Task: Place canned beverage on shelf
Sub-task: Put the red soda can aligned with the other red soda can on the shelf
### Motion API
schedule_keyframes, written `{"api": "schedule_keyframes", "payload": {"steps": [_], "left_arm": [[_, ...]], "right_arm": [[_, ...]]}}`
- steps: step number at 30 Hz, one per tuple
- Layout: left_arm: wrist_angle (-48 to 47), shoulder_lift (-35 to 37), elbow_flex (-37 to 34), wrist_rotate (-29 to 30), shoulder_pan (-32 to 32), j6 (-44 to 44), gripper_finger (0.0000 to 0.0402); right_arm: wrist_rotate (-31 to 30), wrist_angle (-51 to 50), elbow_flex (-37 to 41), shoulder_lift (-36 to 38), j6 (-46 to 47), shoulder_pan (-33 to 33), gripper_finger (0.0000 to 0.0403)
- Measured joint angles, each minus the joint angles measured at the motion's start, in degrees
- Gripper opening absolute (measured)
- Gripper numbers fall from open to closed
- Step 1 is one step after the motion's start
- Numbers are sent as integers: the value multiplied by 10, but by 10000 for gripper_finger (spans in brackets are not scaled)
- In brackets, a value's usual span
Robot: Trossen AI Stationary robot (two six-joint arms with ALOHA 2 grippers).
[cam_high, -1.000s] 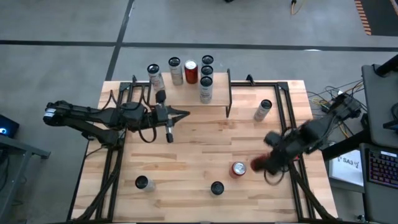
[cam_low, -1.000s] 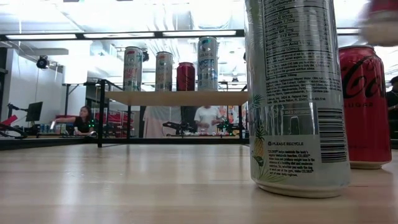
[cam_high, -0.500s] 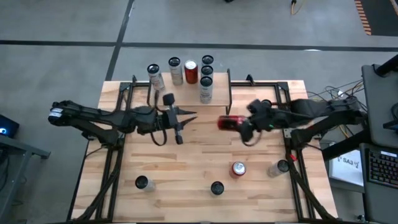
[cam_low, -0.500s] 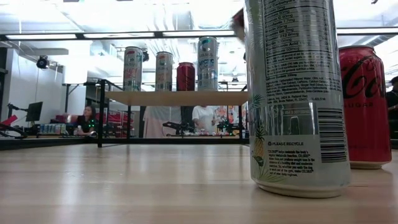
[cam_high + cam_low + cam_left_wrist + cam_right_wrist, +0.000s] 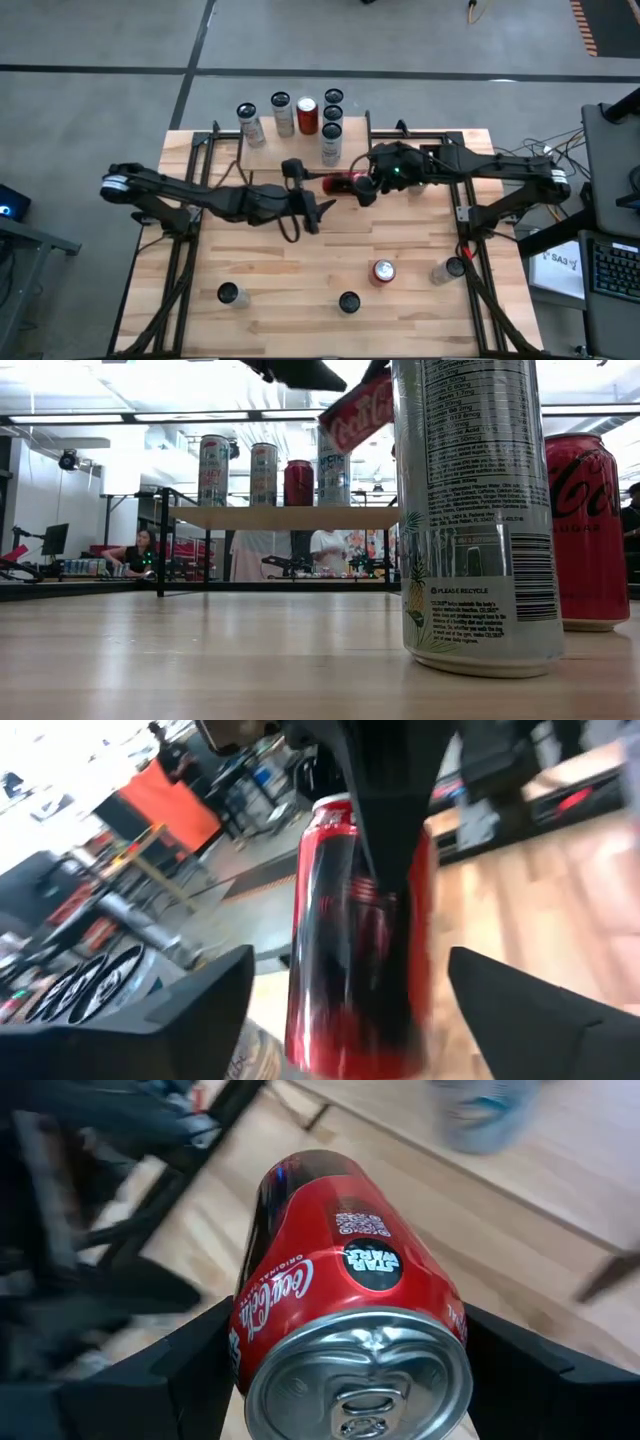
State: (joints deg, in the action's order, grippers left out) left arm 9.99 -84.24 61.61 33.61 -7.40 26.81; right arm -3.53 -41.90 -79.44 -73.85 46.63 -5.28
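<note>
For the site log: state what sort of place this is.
Likely a robotics lab or workshop: bare concrete floor, a person at a desk beyond the table, and a keyboard beside the rig.

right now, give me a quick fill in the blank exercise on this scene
1. The right gripper holds a red ____ in the air.
2. The left gripper facing the red can has its jaws ____.
3. The shelf carries ____ cans.
4. On the table, the upright red can stands on the robot's ____ side.

Missing words: can; open; six; right
</note>
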Motion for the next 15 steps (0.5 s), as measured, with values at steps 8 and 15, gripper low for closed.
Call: {"api": "schedule_keyframes", "payload": {"steps": [8,15], "left_arm": [[-27,-58,44,59,0,0,363],[-20,-81,47,51,1,-37,361]], "right_arm": [[21,11,0,-16,-4,-11,289],[23,21,0,-15,0,-11,289]]}}
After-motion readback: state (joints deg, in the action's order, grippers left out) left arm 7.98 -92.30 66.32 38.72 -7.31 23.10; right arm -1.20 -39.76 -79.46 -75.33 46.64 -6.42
